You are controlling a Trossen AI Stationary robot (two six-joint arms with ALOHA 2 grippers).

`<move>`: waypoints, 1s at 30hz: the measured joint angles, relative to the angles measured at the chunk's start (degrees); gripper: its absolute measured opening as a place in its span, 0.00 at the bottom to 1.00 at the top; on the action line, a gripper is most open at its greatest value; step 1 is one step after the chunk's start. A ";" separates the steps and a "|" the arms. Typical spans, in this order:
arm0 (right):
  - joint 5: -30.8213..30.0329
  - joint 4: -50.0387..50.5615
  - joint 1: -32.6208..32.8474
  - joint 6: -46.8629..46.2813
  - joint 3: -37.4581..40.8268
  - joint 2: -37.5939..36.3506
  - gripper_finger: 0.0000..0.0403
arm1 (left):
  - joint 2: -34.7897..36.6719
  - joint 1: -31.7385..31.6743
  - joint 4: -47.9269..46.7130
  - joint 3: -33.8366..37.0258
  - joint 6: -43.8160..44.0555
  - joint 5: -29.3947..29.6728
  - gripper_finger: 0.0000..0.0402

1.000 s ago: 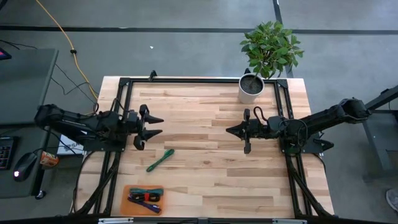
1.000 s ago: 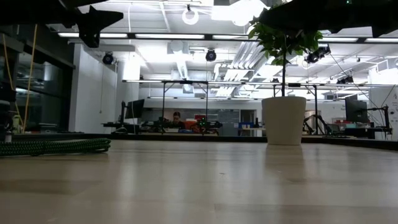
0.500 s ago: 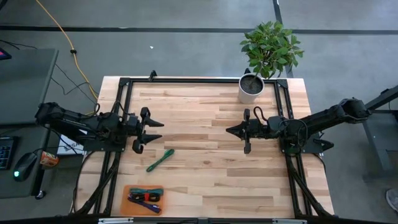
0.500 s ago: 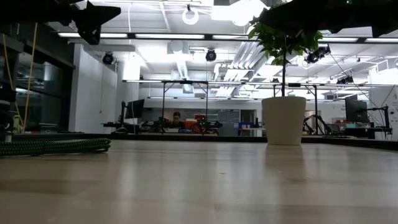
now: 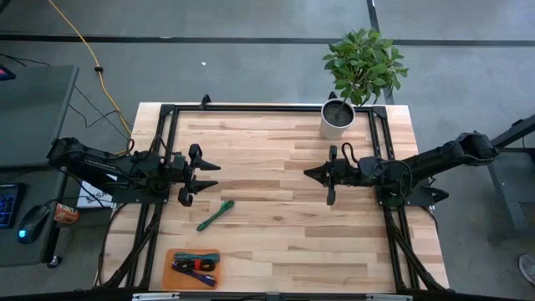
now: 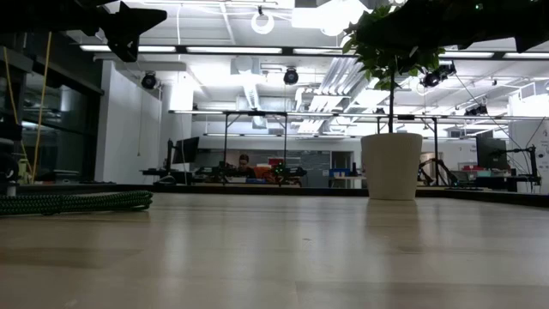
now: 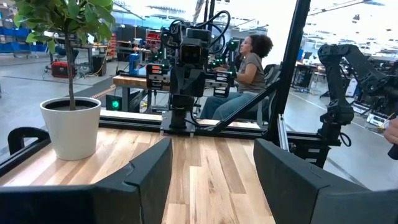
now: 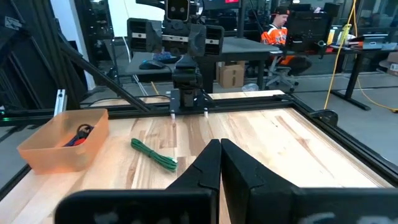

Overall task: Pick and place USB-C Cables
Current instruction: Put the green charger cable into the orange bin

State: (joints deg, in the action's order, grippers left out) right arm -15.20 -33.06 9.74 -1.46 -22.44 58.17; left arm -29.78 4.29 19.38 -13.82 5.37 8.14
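Your left arm reaches in from the left edge of the table, its forearm low and level, and its dark two-finger left gripper (image 5: 206, 173) points toward the middle with the fingers (image 7: 146, 174) about half open. Your right arm stretches in from the right edge, mirrored, and its dark two-finger right gripper (image 5: 311, 175) faces the left one with the fingertips (image 8: 211, 163) pressed together.

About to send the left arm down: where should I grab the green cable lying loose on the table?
Take the green cable at mid-length, from straight above, fingers across its width. It lies flat and diagonal on bare wood, nearest the open left tool, with the orange tray well clear.
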 joint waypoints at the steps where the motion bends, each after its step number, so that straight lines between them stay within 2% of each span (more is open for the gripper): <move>1: 0.00 -0.03 0.02 -0.01 0.00 0.00 0.00 | -0.02 0.00 0.00 0.00 0.00 0.00 0.51; 14: -0.22 1.13 0.00 -1.87 0.00 -2.46 0.00 | -0.02 0.00 -0.38 0.00 0.44 -0.01 0.51; 19: -0.22 0.03 0.02 -1.47 6.30 -10.63 0.00 | -0.02 0.00 -1.12 0.00 0.50 -0.02 0.51; 22: -0.24 -7.88 0.00 -3.86 13.98 -17.56 0.00 | -0.02 0.00 -1.14 0.00 0.46 -0.02 0.51; 25: 0.22 -11.21 0.02 -5.65 20.39 -23.31 0.00 | -0.02 0.00 -0.75 0.00 0.46 -0.02 0.51; 30: 1.10 -6.01 0.07 -7.12 21.57 -28.02 0.00 | 0.00 0.00 0.13 -0.02 0.44 -0.02 0.51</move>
State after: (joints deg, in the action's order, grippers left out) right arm -14.11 -39.07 9.80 -8.58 -0.86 30.15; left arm -29.78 4.29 19.51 -13.85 5.80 8.12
